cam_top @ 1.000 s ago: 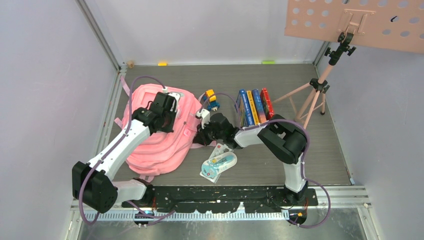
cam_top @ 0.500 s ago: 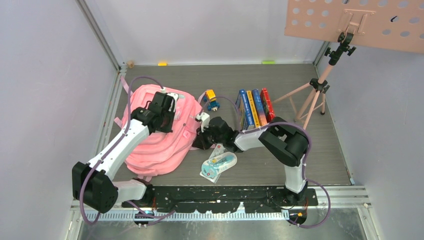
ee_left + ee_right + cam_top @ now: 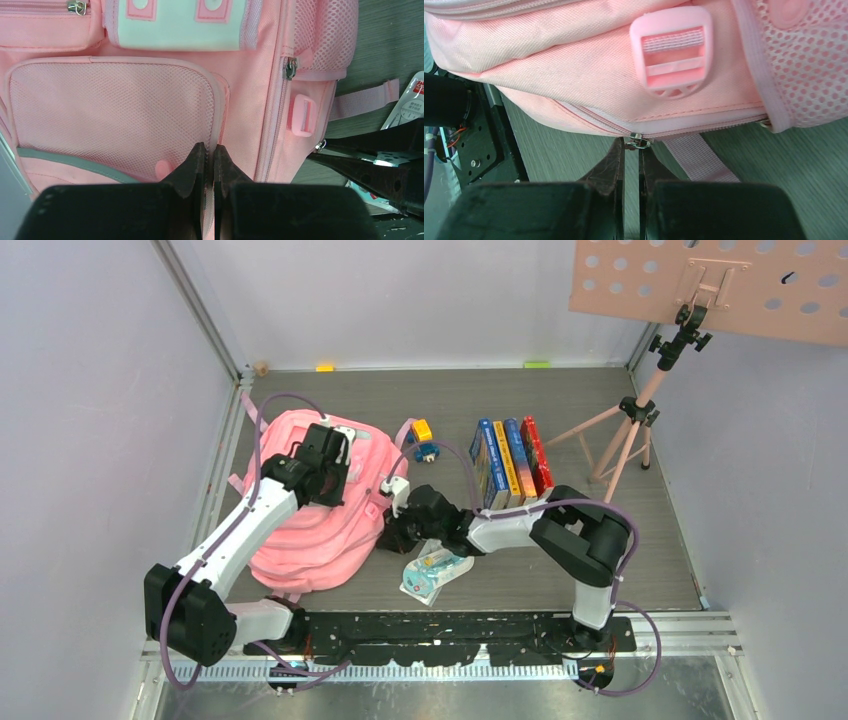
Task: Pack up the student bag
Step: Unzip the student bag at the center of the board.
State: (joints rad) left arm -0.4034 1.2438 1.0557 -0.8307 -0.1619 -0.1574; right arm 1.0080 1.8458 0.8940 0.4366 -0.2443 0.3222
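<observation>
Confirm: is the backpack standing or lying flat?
Lying flat: the pink backpack rests on the table, front pockets facing up in the top view.

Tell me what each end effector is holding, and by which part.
Left end effector pinches the mesh pocket edge of the student bag; right end effector grips its zipper pull.

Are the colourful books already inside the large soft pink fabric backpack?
No: the colourful books stand in a row on the grey table, right of the pink backpack.

Robot lab cell, plain lilac walls, aluminium frame post, arms bolted to rail
</observation>
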